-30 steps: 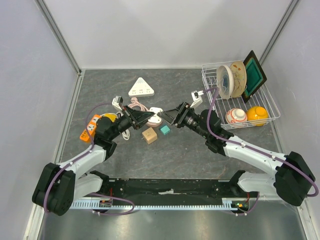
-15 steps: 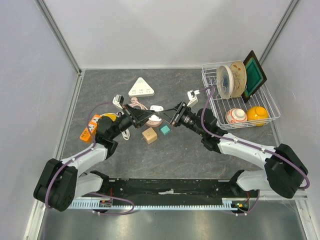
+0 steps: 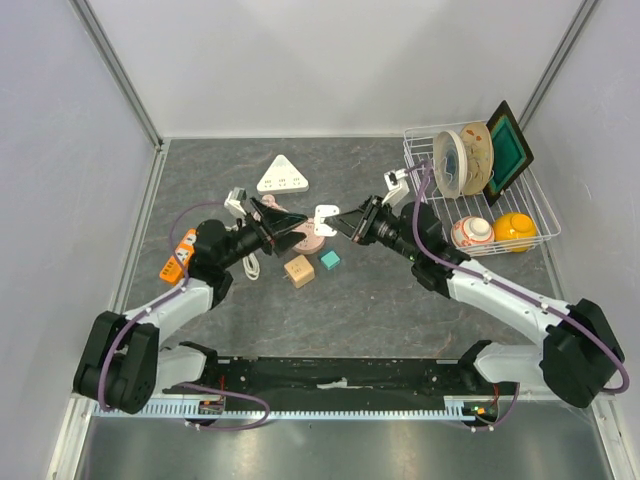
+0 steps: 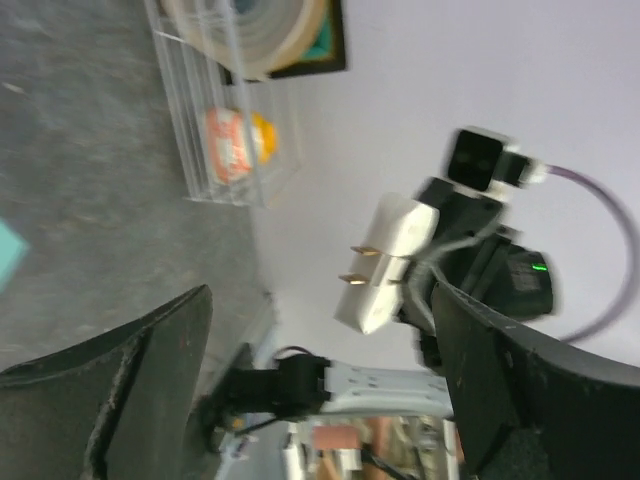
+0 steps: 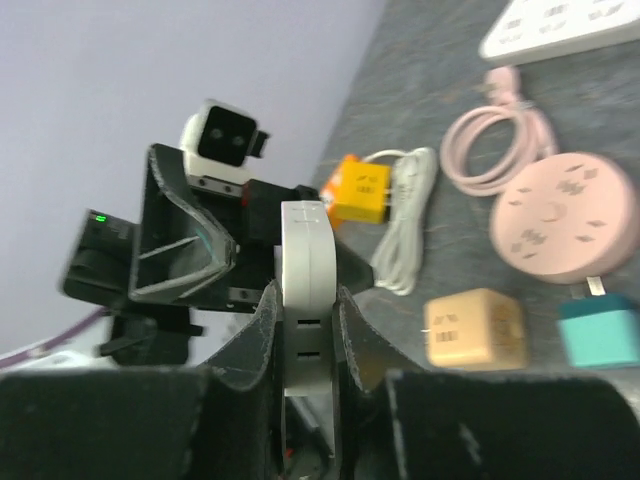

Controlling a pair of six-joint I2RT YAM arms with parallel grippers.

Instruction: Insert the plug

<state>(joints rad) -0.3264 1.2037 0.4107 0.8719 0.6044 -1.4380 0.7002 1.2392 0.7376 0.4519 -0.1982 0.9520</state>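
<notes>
Fingers [image 5: 258, 335] of the right gripper [image 5: 305, 300] are clamping the white plug [image 5: 305, 245] by its flat sides, holding it off the table [image 3: 380, 300] above the far right edge of the pink round socket [image 3: 303, 239] (its two brass prongs [image 4: 358, 250] are showing clearly in the left wrist view, pointing toward the left arm). Just left of that socket, the left gripper [image 3: 283, 222] is hovering with jaws spread wide and gripping nothing, facing the plug with a gap between them. A tan cube [image 3: 298, 271] and a teal cube [image 3: 330, 260] are sitting on the near side of the socket, a white triangular strip [image 3: 283, 175] is lying on its far side, and a wire rack [image 3: 530, 200] is standing well to its right.
</notes>
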